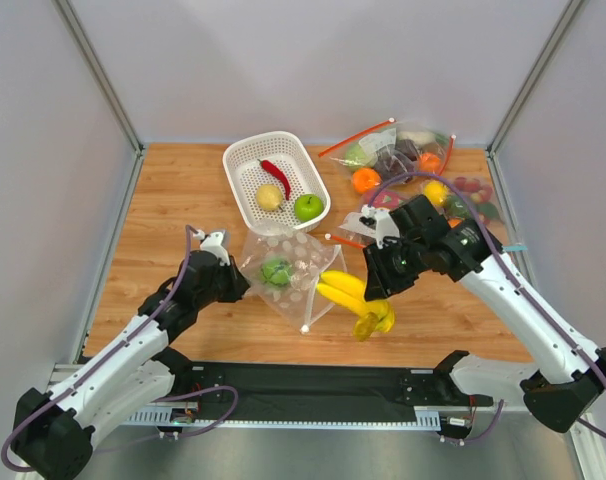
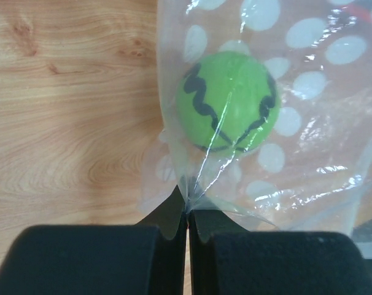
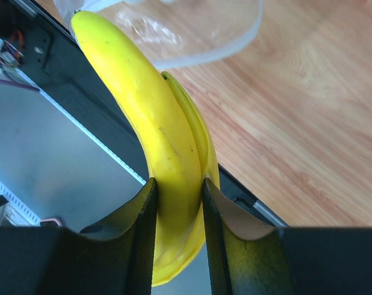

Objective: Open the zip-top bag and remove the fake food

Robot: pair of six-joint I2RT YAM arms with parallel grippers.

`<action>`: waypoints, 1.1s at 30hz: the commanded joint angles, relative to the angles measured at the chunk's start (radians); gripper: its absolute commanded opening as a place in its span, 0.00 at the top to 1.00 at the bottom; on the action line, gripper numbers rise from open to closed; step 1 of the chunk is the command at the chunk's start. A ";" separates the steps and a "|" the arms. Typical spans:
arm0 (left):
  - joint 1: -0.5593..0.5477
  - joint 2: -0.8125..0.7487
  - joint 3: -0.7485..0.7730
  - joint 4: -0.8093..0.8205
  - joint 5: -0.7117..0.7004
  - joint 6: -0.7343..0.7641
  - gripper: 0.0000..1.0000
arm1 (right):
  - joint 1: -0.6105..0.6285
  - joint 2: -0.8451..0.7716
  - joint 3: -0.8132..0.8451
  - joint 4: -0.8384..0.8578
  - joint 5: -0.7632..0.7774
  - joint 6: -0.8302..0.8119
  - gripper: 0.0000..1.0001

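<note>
Now my right gripper (image 1: 375, 285) is pinching the yellow banana (image 1: 348, 295), just outside the open mouth of the zip-top bag (image 1: 301, 262). My left gripper (image 1: 228, 277) is shut tight on a corner of the bag, on the side away from the banana. It holds that corner above the counter (image 1: 173, 200). One green striped fruit (image 1: 276, 271) sits inside the bag. Behind the bag is the white basket (image 1: 245, 160). It holds the red chili (image 1: 275, 176), the yellow round fruit (image 1: 269, 197) and the green apple (image 1: 308, 207). So I think I am partway through taking the food out. Next I should carry the banana over the bag to the basket and let go. Then I must reach in for the striped fruit without dragging the bag along.
</note>
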 commanded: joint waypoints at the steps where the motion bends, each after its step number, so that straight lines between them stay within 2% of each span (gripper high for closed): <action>1: 0.007 -0.030 -0.011 -0.010 -0.012 0.022 1.00 | 0.004 -0.004 0.144 -0.040 -0.023 -0.017 1.00; 5: 0.007 -0.041 -0.014 -0.015 -0.012 0.025 1.00 | 0.004 0.041 0.199 -0.040 -0.039 -0.036 1.00; 11: 0.005 -0.047 0.000 -0.026 -0.012 0.040 1.00 | 0.004 0.073 0.138 -0.002 -0.048 -0.040 1.00; 16: 0.005 -0.060 -0.017 -0.033 0.005 0.042 1.00 | 0.003 0.091 0.193 0.043 0.003 -0.031 1.00; 20: 0.005 -0.076 -0.043 -0.038 0.024 0.038 1.00 | 0.000 0.139 0.214 0.196 0.007 0.004 1.00; 27: 0.005 -0.093 -0.066 -0.041 0.090 0.032 1.00 | 0.001 0.347 0.346 0.465 0.177 0.046 1.00; 33: 0.005 -0.136 -0.068 -0.062 0.097 0.057 1.00 | -0.002 0.683 0.654 0.528 0.294 0.007 1.00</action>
